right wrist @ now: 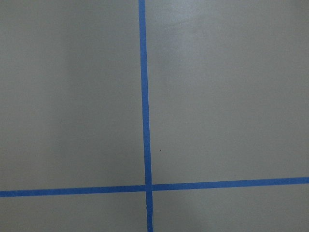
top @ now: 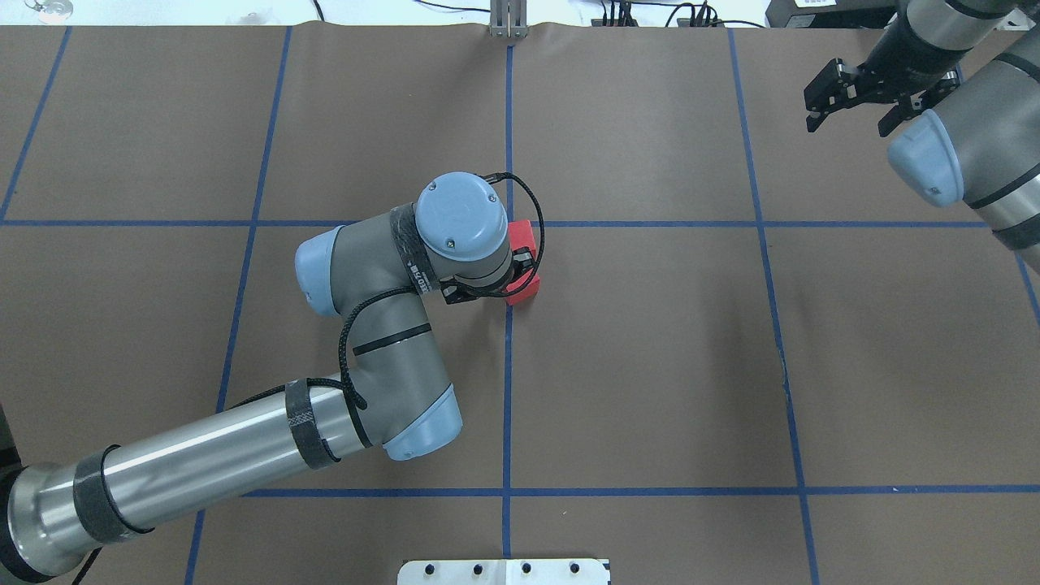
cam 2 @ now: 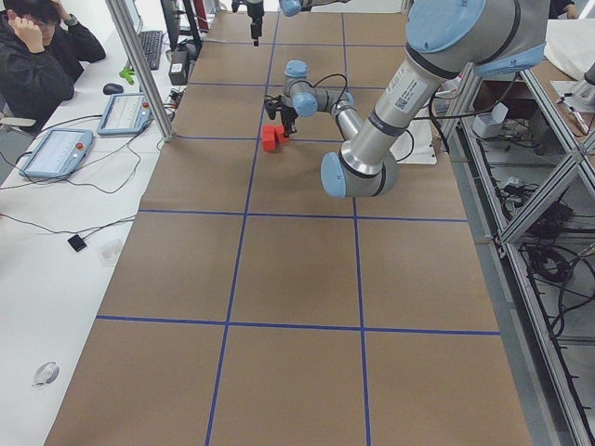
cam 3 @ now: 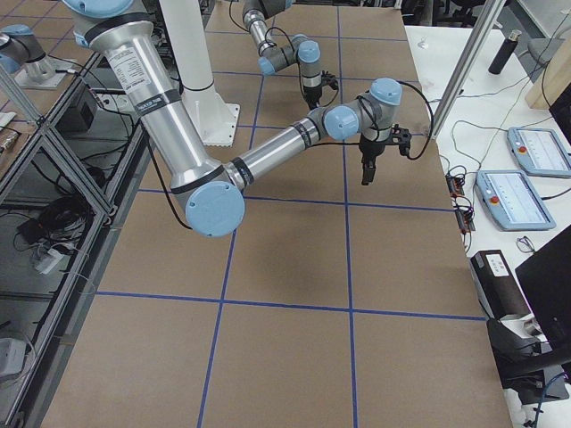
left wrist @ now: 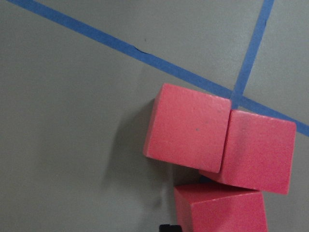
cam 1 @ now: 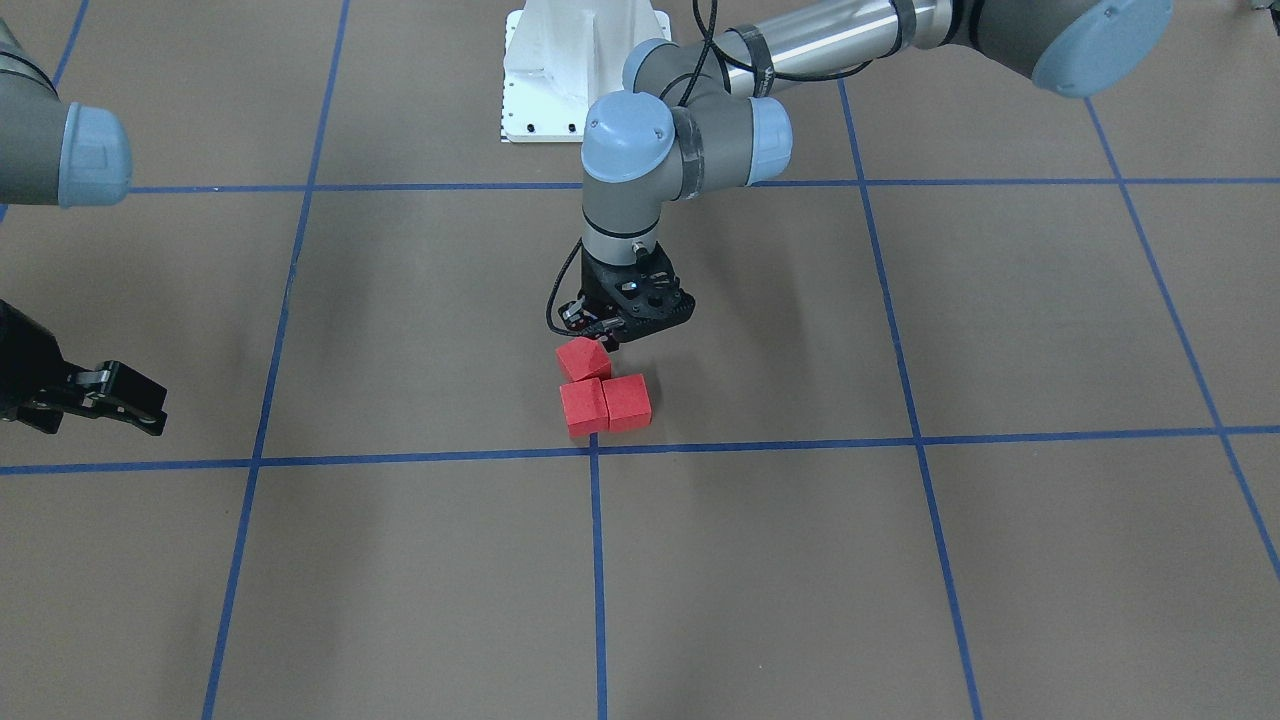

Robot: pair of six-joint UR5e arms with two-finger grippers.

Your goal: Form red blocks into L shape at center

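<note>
Front view, near to far. Nearest: center [cam 1: 595, 447]. Just beyond at 12 o'clock, two red blocks [cam 1: 586, 406] touching side by side on bench [cam 1: 900, 580]. Next back, third block [cam 1: 582, 358], skewed, tight behind the pair's 9 o'clock member; L nearly closed. Directly behind, left tool [cam 1: 606, 340], block at its 7 o'clock; gripper shut, empty. Far off, right tool [top: 849, 110], released, empty.
</note>
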